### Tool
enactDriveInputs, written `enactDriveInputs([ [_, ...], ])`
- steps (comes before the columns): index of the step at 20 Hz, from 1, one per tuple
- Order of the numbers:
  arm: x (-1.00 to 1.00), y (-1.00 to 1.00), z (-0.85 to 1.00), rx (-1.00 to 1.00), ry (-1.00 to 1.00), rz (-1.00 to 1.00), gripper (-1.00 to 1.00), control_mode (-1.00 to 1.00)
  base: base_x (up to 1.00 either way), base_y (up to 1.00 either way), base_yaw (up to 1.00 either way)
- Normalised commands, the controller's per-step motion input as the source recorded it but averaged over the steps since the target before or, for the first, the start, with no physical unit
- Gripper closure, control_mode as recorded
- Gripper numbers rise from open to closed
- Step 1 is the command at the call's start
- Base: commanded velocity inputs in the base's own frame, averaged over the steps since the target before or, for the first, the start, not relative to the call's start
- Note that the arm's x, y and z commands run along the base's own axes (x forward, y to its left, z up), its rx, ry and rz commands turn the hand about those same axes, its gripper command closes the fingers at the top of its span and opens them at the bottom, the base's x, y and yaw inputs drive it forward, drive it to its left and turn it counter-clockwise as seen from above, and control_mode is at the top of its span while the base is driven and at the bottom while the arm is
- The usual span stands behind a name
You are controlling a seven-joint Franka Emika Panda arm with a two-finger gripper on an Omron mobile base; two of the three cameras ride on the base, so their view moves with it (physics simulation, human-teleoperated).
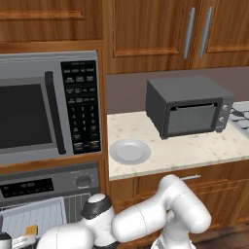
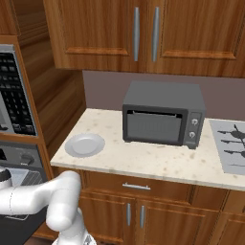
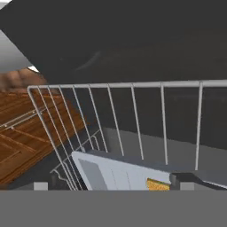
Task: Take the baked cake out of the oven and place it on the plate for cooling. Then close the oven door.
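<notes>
The oven [image 1: 48, 185] sits under the microwave and stands open, so its wire rack [image 3: 133, 115] and a pale grey tray [image 3: 111, 174] show inside. The cake [image 1: 31, 229], a small golden-brown cube, rests on that tray. In the hand view the cake [image 3: 158, 185] lies low and right of centre, just inside my right fingertip [image 3: 188, 179]. My gripper [image 3: 122, 181] is open wide at the tray's front edge, holding nothing. The plate [image 1: 130, 151] lies bare on the counter to the right of the oven, also seen as the plate [image 2: 85, 144]. My arm hides most of the oven door.
A microwave [image 1: 46, 107] is mounted above the oven. A dark toaster oven [image 1: 188, 106] stands on the counter [image 1: 194, 146] behind and to the right of the plate. A stovetop [image 2: 233, 143] lies at the counter's right end. Wood cabinets hang above.
</notes>
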Motion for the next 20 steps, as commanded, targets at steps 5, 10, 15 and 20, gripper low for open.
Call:
enactDriveInputs([
  [5,-0.08,-0.35,0.08,0.1,-0.22,0.0,-1.0,-1.0,0.0,0.0,0.0],
  [10,0.0,-0.5,0.04,0.05,-0.21,0.0,-1.0,-1.0,0.0,0.0,0.0],
  [15,0.0,-0.53,0.2,0.09,-0.05,0.0,-1.0,-1.0,0.0,0.0,0.0],
  [20,-0.02,-0.57,0.33,0.17,0.0,0.0,-1.0,-1.0,0.0,0.0,0.0],
])
